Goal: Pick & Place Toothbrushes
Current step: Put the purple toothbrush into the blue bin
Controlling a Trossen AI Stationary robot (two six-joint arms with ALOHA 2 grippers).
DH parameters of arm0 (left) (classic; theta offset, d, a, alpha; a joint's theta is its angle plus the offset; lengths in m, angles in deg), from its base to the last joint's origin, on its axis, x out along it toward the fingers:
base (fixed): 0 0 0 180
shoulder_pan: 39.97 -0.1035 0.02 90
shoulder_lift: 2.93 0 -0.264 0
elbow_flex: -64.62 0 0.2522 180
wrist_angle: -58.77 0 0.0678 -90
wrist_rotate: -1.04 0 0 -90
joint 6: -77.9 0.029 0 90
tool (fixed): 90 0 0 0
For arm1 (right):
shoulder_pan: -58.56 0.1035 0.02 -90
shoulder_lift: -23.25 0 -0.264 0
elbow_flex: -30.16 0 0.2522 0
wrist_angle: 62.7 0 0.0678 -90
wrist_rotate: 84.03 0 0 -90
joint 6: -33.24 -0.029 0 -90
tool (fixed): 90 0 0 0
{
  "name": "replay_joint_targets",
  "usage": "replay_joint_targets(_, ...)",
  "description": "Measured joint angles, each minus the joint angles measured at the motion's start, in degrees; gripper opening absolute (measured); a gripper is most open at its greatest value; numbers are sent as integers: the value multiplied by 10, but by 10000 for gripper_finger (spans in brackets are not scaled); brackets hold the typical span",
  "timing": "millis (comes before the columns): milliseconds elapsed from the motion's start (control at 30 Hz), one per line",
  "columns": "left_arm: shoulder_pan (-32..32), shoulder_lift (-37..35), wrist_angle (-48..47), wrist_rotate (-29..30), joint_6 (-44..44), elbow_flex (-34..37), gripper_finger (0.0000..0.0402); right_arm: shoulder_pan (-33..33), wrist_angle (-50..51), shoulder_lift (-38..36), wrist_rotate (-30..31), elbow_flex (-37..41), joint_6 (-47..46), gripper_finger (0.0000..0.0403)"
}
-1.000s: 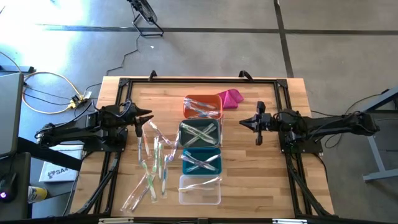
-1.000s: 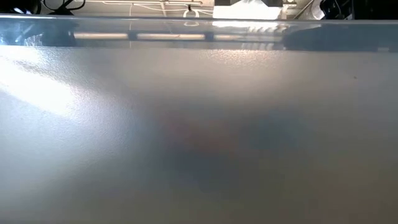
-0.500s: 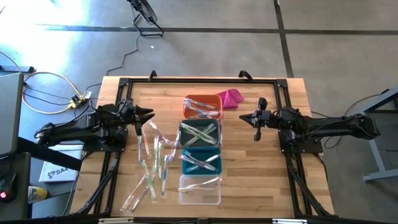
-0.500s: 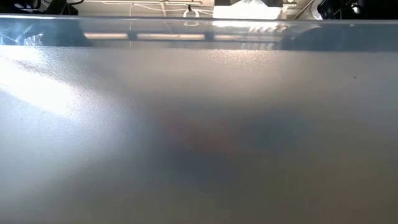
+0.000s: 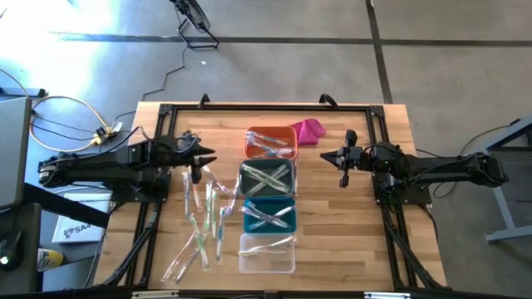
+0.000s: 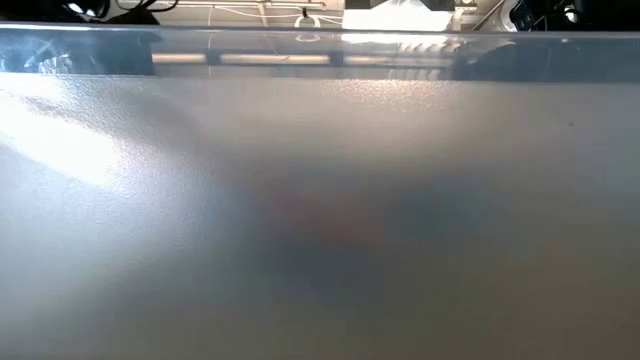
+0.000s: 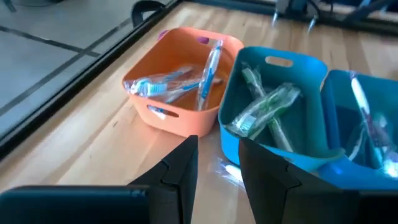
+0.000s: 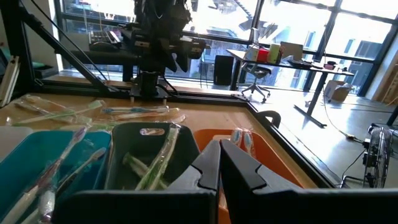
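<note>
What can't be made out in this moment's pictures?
- Low view: a blurred grey surface fills nearly the whole picture; table, bins and arms are hidden.
- High view: the loose toothbrushes are too small and overlapped to count or tell by colour.
- Clear bin: glare hides whether it holds anything.
- Left wrist view: the left pincer shows empty, open fingers; the picture's edge cuts off the teal bin.

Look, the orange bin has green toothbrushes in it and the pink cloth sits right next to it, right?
Not quite. The toothbrushes in the orange bin are blue, as the left wrist view shows; the green ones lie in the next bin. The pink cloth does sit right beside the orange bin.
</note>
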Motion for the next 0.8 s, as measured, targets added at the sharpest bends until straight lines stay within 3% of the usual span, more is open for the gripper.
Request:
replay_joint_targets(300,0,142,-115,0,45,-128,113,0,4,0,0,0,0,4)
replay_joint_targets(533,0,236,-260,22,176,-236,113,0,9,0,0,0,-1,4)
replay_joint_targets(800,0,290,-286,25,250,-268,113,0,10,2,0,-1,-5,4)
